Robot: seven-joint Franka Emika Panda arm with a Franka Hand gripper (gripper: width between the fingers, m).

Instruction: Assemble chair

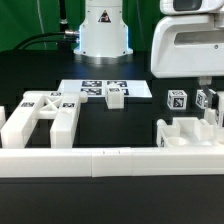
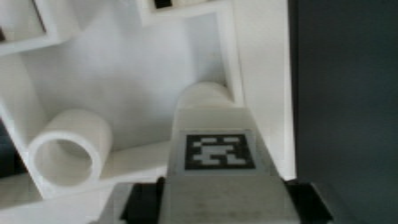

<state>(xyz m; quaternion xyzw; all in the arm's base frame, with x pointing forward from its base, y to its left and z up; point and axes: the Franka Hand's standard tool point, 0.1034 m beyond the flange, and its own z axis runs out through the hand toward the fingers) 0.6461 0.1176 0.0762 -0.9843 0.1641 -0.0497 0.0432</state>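
My gripper (image 1: 210,106) hangs at the exterior view's right, over a slotted white chair panel (image 1: 186,132). In the wrist view the gripper (image 2: 226,192) is shut on a long white chair block (image 2: 217,120) with a square tag on its face; the dark fingers (image 2: 153,196) press both its sides. Its far end rests against the white panel (image 2: 107,80), beside a round hollow peg (image 2: 63,152). A small tagged cube (image 1: 178,100) stands just left of the gripper. A large chunky chair piece (image 1: 40,116) lies at the exterior view's left.
The marker board (image 1: 92,88) lies mid-table with a small white block (image 1: 115,97) on its front edge. The long low white rail (image 1: 110,160) runs across the front. The robot base (image 1: 104,30) stands at the back.
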